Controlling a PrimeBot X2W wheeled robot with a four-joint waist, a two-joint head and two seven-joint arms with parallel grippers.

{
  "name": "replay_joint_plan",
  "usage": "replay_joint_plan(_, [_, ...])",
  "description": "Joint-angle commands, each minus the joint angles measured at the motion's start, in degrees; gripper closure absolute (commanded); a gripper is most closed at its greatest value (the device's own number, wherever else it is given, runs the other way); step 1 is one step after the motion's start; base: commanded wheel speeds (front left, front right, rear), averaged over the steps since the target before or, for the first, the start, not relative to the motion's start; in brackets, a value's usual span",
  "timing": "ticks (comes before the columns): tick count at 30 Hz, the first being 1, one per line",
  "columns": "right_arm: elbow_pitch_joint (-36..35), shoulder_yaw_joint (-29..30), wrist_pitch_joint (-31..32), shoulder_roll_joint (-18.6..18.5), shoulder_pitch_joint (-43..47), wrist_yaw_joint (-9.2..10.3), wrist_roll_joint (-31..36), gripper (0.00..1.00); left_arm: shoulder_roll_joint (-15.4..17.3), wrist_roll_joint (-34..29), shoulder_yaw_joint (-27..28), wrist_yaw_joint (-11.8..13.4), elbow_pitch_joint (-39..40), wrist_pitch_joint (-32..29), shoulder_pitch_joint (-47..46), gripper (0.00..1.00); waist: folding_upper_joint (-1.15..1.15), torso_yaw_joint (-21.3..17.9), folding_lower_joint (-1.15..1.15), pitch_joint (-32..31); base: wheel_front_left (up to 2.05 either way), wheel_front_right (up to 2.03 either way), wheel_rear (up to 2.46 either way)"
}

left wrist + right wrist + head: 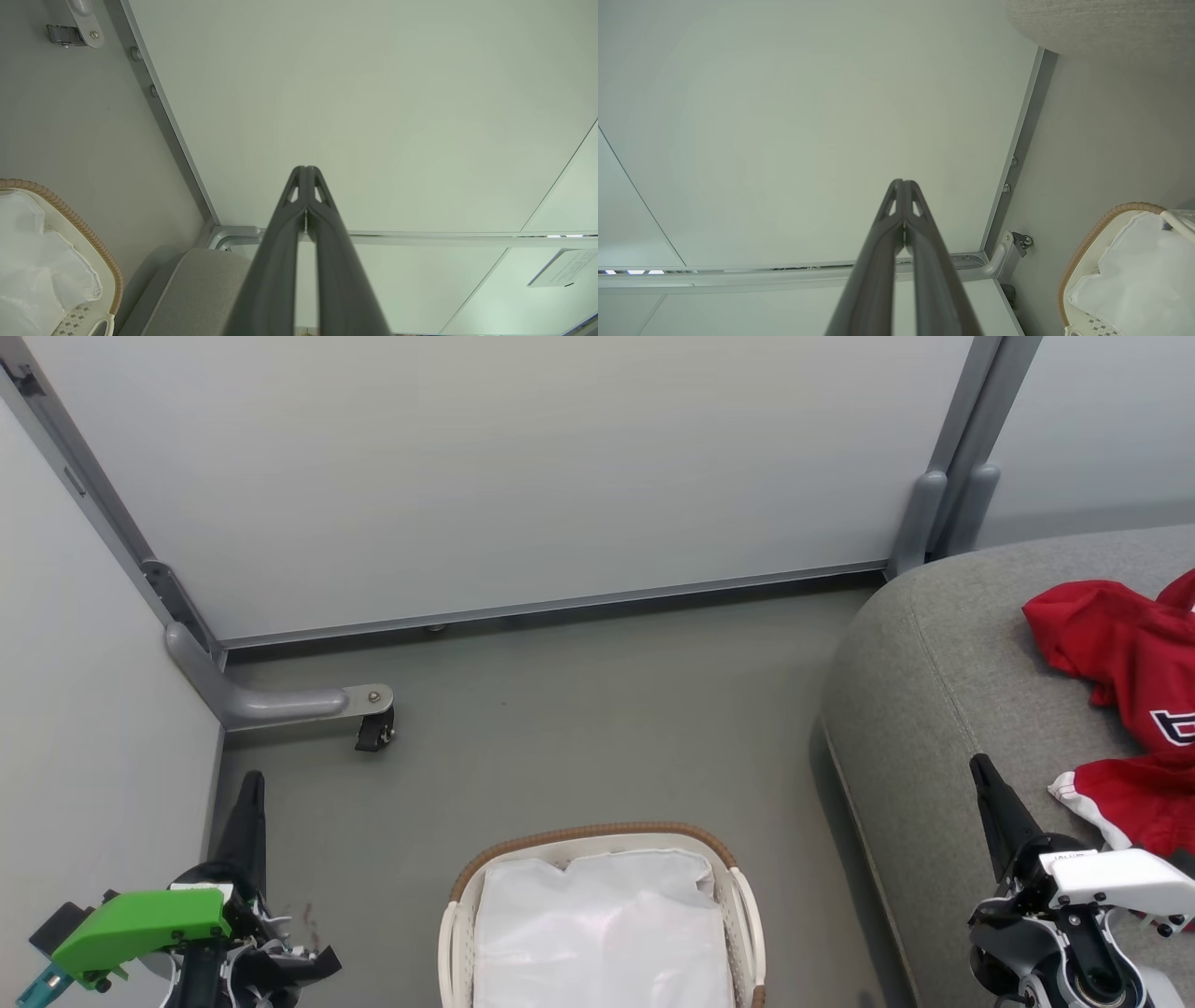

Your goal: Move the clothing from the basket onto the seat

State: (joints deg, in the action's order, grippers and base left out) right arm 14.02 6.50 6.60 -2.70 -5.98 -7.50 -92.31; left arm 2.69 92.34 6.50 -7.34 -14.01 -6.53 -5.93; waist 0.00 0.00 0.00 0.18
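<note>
The clothing [1125, 672] lies in a crumpled red heap on the seat [934, 691], at the right of the head view, with part of some white-edged lettering showing; a second red piece with white trim lies nearer the robot, also on the cushion. The basket [597, 835] stands on the floor [579, 728] well apart from the heap; in it I can see the white liner [597, 924] and no red cloth, so the move looks still to be done.

The cloth looks light, limp and rather slick; it should sag and trail when lifted, and a pinch on a raised fold or a bunched ridge would likely hold better than one on a flat single layer.

The right gripper [982, 775] has its fingers pressed together on nothing; it points over the seat, just beside the nearer red piece, apparently not touching it. The left gripper [252, 789] is likewise closed and empty, above the floor to the left of the basket, far from the clothing.
</note>
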Motion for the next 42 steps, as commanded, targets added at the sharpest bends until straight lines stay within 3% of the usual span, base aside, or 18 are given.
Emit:
replay_joint_plan(1, [-0.1,0.1,0.0,-0.4,-0.4,0.02,-0.2,1.0,0.4,0.2,0.1,-0.4,0.1,-0.2,-0.7,1.0,0.0,0.0,0.0,0.0,0.0,0.0,0.0])
replay_joint_plan(42, [-0.1,0.1,0.0,-0.4,-0.4,0.02,-0.2,1.0,0.4,0.2,0.1,-0.4,0.1,-0.2,-0.7,1.0,0.0,0.0,0.0,0.0,0.0,0.0,0.0])
